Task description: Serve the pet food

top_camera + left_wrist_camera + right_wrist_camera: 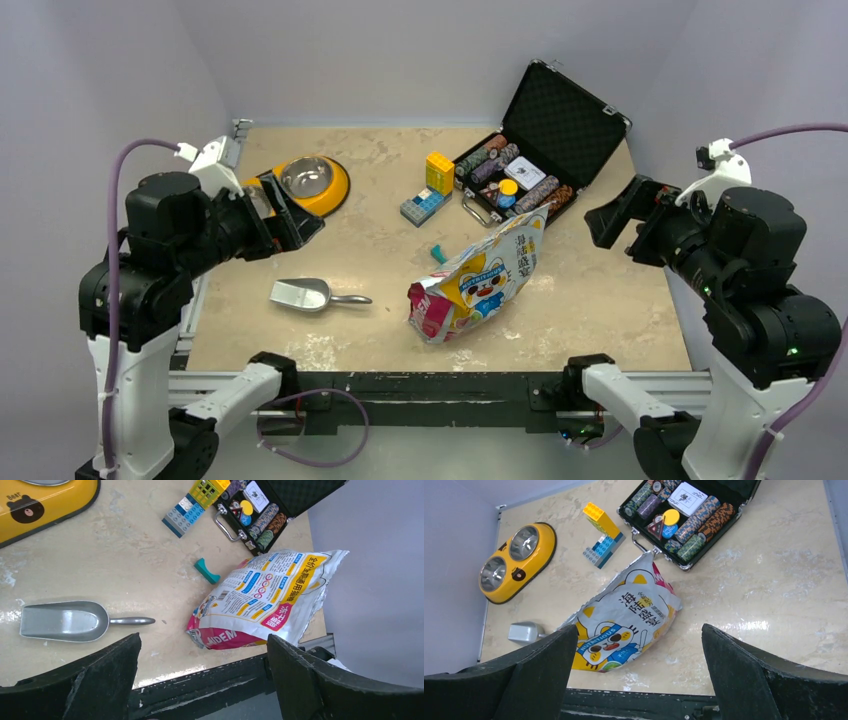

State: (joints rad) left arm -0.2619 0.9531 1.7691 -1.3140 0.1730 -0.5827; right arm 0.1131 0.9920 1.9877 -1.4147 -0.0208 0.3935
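Pet food bag (624, 625): glossy white, yellow and magenta. Stood on its long side edge mid-table, top edge just beside the case handle. Kept its kibble out of sight. Printed with a cartoon cat, "NUTRITIOUS" on a blue band and large Chinese characters; on the reverse, "IDEM" on magenta, the rest too small to read.

Black case (565, 120): stood open at far right, lid raised. Held rows of striped poker chips (704, 522), a white box and a yellow disc.

Yellow feeder (549, 542): far left. Held two steel cups, bare metal showing. Marked "Bear" beside a bear's face.

Metal scoop (65, 621): lay near left, hollow showing bare metal.

Left gripper (203, 640): hung over the table, fingers spread wide, gripping nothing.

Right gripper (639, 630): likewise spread wide, gripping nothing.
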